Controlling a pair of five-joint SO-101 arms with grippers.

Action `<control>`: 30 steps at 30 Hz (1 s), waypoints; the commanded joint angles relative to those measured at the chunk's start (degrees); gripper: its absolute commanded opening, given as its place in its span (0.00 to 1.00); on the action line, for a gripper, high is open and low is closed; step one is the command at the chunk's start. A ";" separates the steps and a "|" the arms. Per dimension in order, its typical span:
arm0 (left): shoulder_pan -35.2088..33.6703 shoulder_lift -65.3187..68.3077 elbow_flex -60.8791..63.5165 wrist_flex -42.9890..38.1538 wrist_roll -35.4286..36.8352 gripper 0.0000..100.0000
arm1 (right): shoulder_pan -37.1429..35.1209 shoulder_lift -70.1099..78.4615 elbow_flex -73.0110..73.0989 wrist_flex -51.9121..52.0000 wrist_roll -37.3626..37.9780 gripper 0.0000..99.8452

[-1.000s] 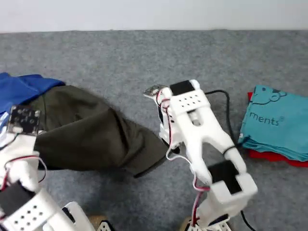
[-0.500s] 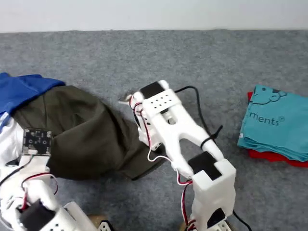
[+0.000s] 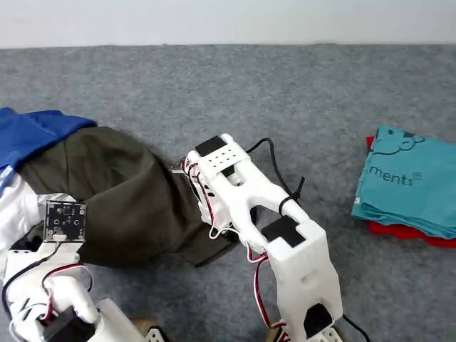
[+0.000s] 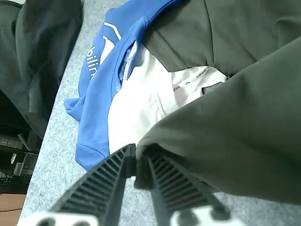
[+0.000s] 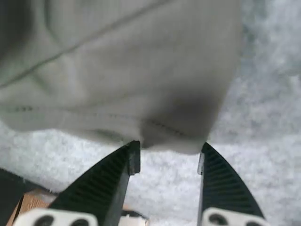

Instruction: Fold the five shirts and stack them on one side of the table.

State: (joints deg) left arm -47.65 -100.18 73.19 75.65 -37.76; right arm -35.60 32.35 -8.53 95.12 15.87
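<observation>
Lying crumpled left of centre on the grey table [image 3: 299, 92]: olive shirt [image 3: 135, 192], one edge pinched between the narrowed fingers of the left gripper [image 4: 136, 165]. Right gripper [image 5: 167, 155] has jaws part open, tips at the shirt's hem. Blue shirt [image 3: 28, 132] and white shirt [image 4: 141, 103] lie partly beneath it. Teal shirt [image 3: 406, 182] sits folded atop red shirt [image 3: 406, 231], well apart at the right edge.

A dark olive shirt [image 3: 135, 192] on the speckled grey tabletop [image 3: 299, 92]; at its left edge a blue shirt [image 3: 32, 132] with white lettering and a white shirt [image 4: 141, 99], at its right edge a teal shirt [image 3: 406, 178], dark-printed, over a red shirt [image 3: 399, 230].
</observation>
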 commanded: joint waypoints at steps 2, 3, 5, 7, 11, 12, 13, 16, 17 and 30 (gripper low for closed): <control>-0.18 0.00 -0.22 -1.41 -0.62 0.01 | -0.40 -0.04 -2.64 -1.89 -0.62 0.21; -0.18 0.00 -0.22 -1.41 -0.62 0.01 | -0.40 0.22 -2.64 -1.89 -0.62 0.21; -0.18 0.00 -0.22 -1.41 -0.62 0.01 | -0.40 0.84 -2.55 -1.89 -0.62 0.21; -0.18 0.00 -0.22 -1.41 -0.62 0.01 | -0.40 2.15 -2.55 -2.07 -0.62 0.21; -0.18 0.00 -0.22 -1.32 -0.62 0.01 | -0.40 5.05 -2.64 -2.24 -0.26 0.11; -0.18 0.00 -0.22 -1.32 -0.62 0.01 | -0.40 5.32 -2.81 -2.24 -0.18 0.08; -0.18 0.00 -0.22 -1.32 -0.62 0.01 | -0.31 5.41 -3.16 -1.89 -0.18 0.04; -0.18 0.00 -0.22 -1.32 -0.62 0.01 | 0.13 4.53 -4.13 -0.92 -0.09 0.01; -0.18 0.00 -0.22 -1.32 -0.62 0.01 | 0.22 3.82 -4.57 -0.48 -0.09 0.01; 0.00 -0.26 -4.62 -1.49 2.02 0.02 | 15.34 -18.51 -10.99 7.16 8.53 0.01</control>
State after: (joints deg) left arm -47.65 -100.09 72.75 75.65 -37.58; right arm -26.11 23.03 -16.44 100.22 22.29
